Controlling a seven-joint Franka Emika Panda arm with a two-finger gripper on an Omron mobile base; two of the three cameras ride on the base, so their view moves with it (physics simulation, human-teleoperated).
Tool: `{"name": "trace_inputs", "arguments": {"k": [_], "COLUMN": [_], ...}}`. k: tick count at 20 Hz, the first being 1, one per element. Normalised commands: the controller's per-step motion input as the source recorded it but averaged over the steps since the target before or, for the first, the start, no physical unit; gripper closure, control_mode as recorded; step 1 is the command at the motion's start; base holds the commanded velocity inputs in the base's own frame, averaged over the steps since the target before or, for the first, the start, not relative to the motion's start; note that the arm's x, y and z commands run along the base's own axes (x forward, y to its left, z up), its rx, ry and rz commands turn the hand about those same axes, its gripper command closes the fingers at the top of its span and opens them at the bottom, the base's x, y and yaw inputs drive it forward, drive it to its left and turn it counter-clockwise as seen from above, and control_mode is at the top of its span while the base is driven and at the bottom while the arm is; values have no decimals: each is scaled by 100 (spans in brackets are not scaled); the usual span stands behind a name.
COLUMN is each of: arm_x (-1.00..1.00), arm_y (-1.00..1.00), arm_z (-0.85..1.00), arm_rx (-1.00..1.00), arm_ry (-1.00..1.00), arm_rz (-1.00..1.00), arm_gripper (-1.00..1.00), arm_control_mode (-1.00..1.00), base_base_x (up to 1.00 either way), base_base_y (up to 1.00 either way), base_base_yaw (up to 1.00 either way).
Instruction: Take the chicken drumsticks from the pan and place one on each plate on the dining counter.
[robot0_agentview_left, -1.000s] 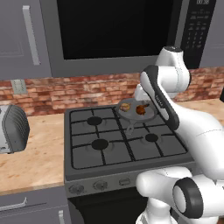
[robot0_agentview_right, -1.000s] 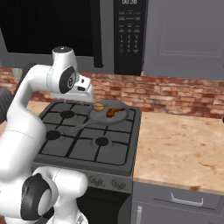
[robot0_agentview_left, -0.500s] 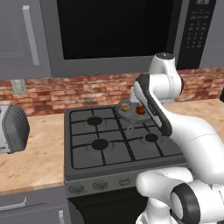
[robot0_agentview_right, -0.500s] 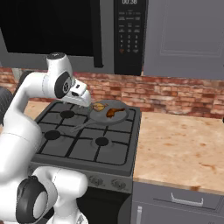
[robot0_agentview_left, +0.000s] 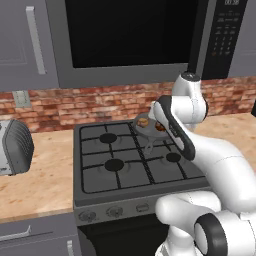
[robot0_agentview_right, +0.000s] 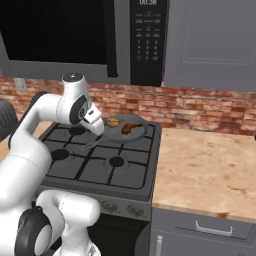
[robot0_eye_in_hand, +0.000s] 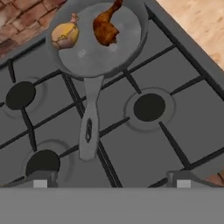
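hovering open hand above pan holding both drumsticks.

The microwave carries a small clock display at the top of its control panel — its digits are legible, but the keypad markings below are too blurred to read.

Above the pan hangs the microwave, so a hand must come in from the front to reach either drumstick. The pale drumstick and the dark drumstick lie apart, with bare metal between them. The pan's handle juts over the stove grates. The brick wall and microwave crowd the back.
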Motion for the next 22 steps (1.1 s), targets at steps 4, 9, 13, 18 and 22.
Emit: {"name": "trace_inputs", "arguments": {"k": [4, 9, 13, 18, 22], "arm_x": [41, 53, 52, 50, 52], "arm_y": [0, 0, 0, 0, 0], "arm_z": [-8, -19, -36, -29, -19], "arm_rx": [16, 12, 10, 10, 6], "arm_ry": [0, 0, 0, 0, -5], "arm_rz": [-19, -15, -12, -5, 0], "arm_gripper": [-100, -100, -100, -100, -100], "arm_control_mode": [-100, -100, -100, -100, -100], "base_base_x": [0, 0, 0, 0, 0], "base_base_y": [0, 0, 0, 0, 0], "base_base_yaw": [0, 0, 0, 0, 0]}}
